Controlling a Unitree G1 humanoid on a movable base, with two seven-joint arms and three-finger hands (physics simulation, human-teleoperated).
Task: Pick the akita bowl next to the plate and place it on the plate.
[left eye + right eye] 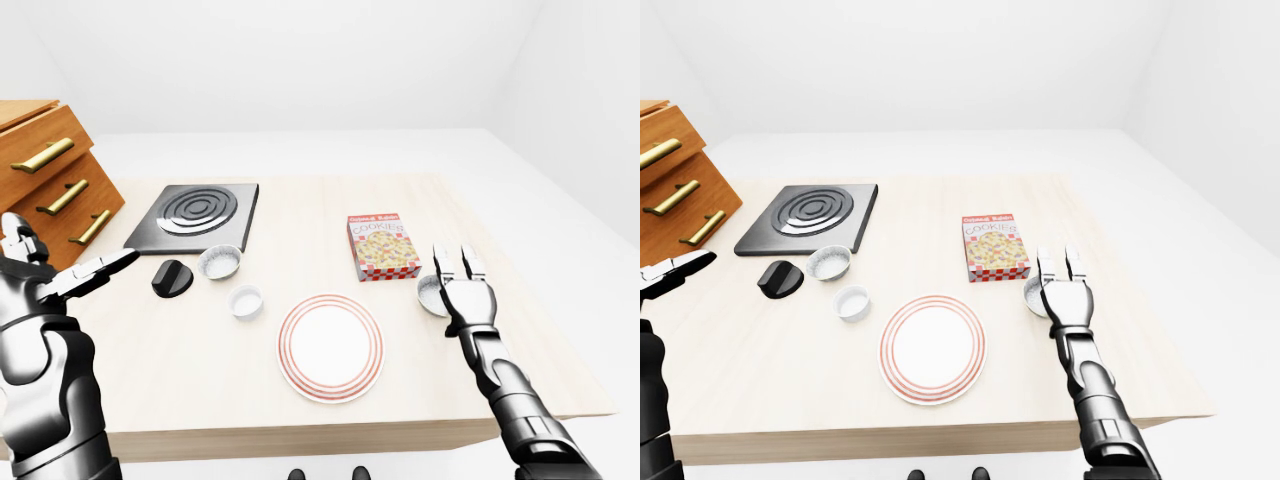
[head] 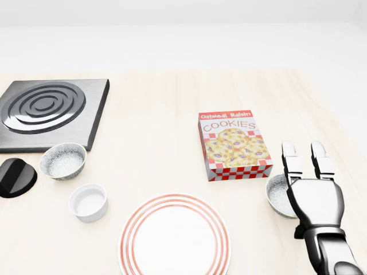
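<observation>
your right hand is spread, fingers straight, holding nothing, hovering over the right edge of the small speckled grey bowl, which sits just right of the red-ringed white plate.

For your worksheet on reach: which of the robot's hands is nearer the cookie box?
Right. The right hand hovers just below-right of the cookie box in the head view; the left hand hangs far off at the table's left edge.
</observation>
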